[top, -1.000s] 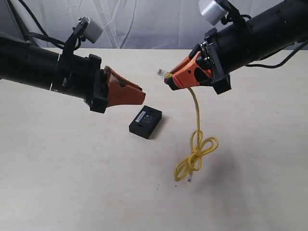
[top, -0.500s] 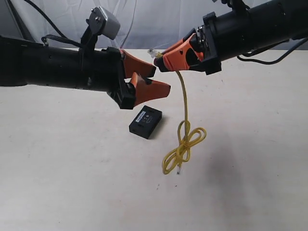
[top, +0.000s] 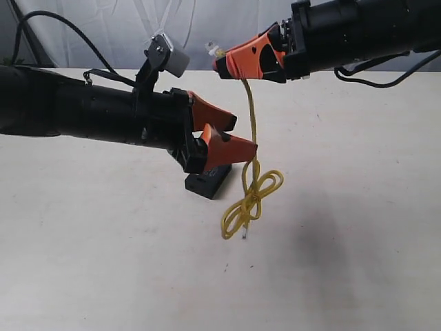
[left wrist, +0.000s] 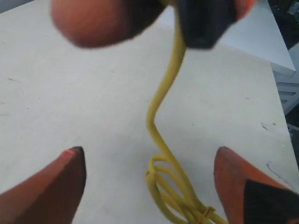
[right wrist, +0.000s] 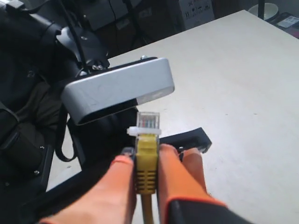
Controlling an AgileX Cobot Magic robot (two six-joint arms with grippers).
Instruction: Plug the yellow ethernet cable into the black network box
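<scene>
My right gripper point(top: 222, 64) is shut on the yellow ethernet cable point(top: 249, 117) just behind its upper clear plug point(top: 213, 49), high above the table. In the right wrist view the pads point(right wrist: 177, 168) pinch the yellow boot point(right wrist: 146, 165), and the plug point(right wrist: 148, 120) sticks out past them. The cable hangs down to its tied looped bundle point(top: 253, 195), which hangs in the air. My left gripper point(top: 242, 136) is open, and the cable point(left wrist: 161, 102) hangs between its spread fingers point(left wrist: 56, 184). The black network box point(top: 205, 183) lies on the table, partly hidden behind the left gripper.
The pale table point(top: 358, 227) carries only the box. The left arm's silver wrist camera point(right wrist: 119, 95) sits close in front of the held plug. A white curtain point(top: 124, 31) hangs behind the table.
The left gripper has opened and moved right until its fingers flank the hanging cable. The right gripper has carried the cable up and to the left.
</scene>
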